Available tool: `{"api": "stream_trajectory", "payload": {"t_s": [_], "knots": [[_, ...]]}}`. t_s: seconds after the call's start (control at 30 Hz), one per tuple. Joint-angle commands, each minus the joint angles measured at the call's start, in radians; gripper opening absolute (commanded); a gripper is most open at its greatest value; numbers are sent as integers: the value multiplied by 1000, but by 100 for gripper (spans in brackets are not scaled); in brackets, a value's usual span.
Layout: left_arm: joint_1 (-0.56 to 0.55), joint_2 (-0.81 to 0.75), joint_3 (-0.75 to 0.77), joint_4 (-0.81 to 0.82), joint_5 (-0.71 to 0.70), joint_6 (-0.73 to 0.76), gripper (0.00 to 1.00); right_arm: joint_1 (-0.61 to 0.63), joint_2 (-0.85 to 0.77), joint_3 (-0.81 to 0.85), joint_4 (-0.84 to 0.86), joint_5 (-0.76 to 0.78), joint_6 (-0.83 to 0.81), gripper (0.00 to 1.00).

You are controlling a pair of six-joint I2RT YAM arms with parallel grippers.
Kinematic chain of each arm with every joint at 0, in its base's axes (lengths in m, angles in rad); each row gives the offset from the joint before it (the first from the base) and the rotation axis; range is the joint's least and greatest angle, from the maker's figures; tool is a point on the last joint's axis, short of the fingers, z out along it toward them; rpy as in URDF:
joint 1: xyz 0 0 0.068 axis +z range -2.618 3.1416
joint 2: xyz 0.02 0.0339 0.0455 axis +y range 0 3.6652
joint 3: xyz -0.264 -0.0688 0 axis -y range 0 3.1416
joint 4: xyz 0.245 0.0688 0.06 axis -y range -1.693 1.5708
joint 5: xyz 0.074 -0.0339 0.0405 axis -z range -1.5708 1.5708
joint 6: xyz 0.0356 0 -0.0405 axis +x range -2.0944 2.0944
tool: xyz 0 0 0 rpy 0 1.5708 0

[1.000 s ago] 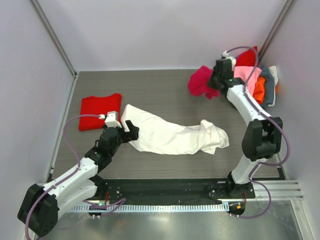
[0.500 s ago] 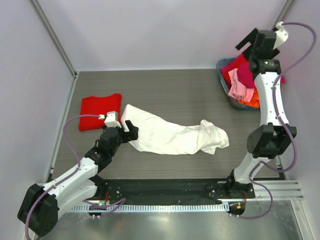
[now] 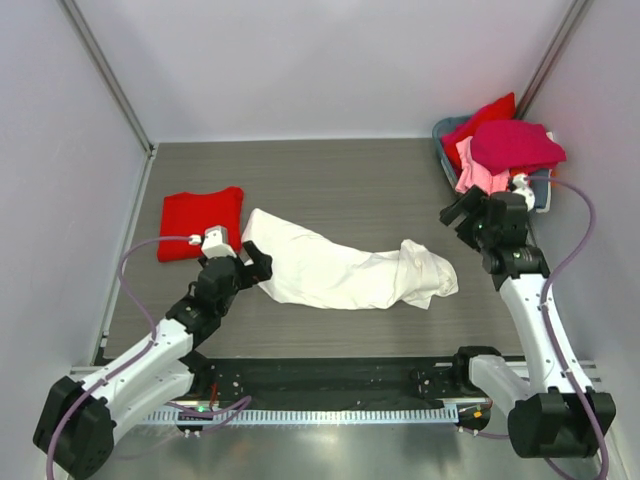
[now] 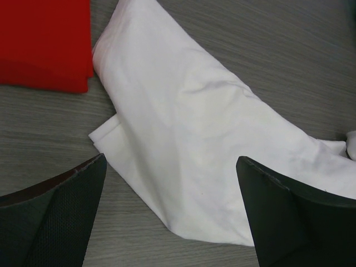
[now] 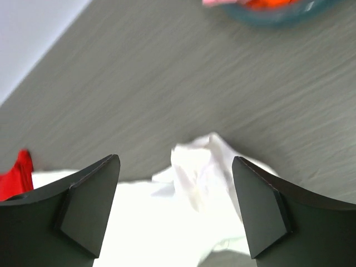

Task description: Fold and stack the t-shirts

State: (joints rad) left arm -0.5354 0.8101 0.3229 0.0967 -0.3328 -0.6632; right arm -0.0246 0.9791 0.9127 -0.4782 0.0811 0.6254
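A crumpled white t-shirt (image 3: 340,268) lies stretched across the middle of the table. A folded red t-shirt (image 3: 200,222) lies flat to its left. My left gripper (image 3: 256,263) hovers open over the white shirt's left end (image 4: 194,139), with nothing between its fingers (image 4: 171,161); the red shirt's edge (image 4: 44,39) shows at the upper left. My right gripper (image 3: 460,212) is open and empty, above the table just right of the shirt's bunched right end (image 5: 194,178), which lies well below its fingers (image 5: 175,158). A magenta t-shirt (image 3: 515,145) tops the basket pile, over pink (image 3: 475,172) and red (image 3: 487,113) ones.
The grey-blue basket (image 3: 442,133) stands at the back right corner against the wall; its rim (image 5: 272,14) shows at the top of the right wrist view. Walls close in the table on the left, back and right.
My right gripper has let go of the magenta t-shirt, which now lies on the basket pile, and the arm has swung toward the white shirt's right end. The left arm has barely moved.
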Motion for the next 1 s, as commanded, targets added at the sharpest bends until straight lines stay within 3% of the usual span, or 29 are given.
{"api": "stream_trajectory", "payload": {"t_s": [0.0,0.13,0.3,0.33,0.47,0.8,0.97], "knots": [[-1,24,56,-93,-40,-96,100,61,-3,-98,6,-167,5,88],[-1,69,108,-268,-95,-163,98,230,36,-164,-39,-86,-1,91],[0,161,229,-451,-133,-197,85,314,95,-184,-27,9,17,75],[-1,184,235,-478,-147,-202,76,315,113,-187,-17,26,13,71],[3,215,245,-491,-155,-205,65,315,186,-169,3,78,-7,64],[55,319,260,-477,-75,-207,59,316,193,-167,-17,236,-23,65],[104,386,262,-439,-8,-207,53,316,201,-199,-13,244,-6,64]]}}
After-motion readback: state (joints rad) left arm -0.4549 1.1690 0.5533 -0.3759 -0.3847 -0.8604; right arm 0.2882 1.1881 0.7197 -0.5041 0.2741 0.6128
